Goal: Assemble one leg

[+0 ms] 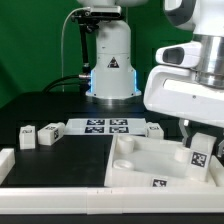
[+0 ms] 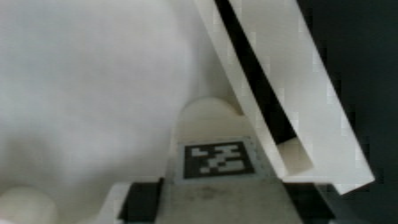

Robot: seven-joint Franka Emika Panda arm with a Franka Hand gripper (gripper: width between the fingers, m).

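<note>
My gripper (image 1: 203,138) is shut on a leg (image 1: 201,156), a small white block with a black-and-white tag, and holds it upright over the near right corner of the large white square panel (image 1: 140,158). In the wrist view the leg (image 2: 219,140) sits between the dark finger pads (image 2: 146,200), its rounded tip pointing at the panel's flat face (image 2: 89,100), close beside the panel's raised rim (image 2: 285,90). I cannot tell whether the leg touches the panel. Three loose legs lie on the table: two at the exterior view's left (image 1: 27,136) (image 1: 50,130), one behind the panel (image 1: 155,129).
The marker board (image 1: 105,125) lies flat behind the panel. A white raised piece (image 1: 5,160) sits at the exterior view's left edge. The arm's base (image 1: 110,60) stands at the back centre. A white ledge (image 1: 60,200) runs along the front.
</note>
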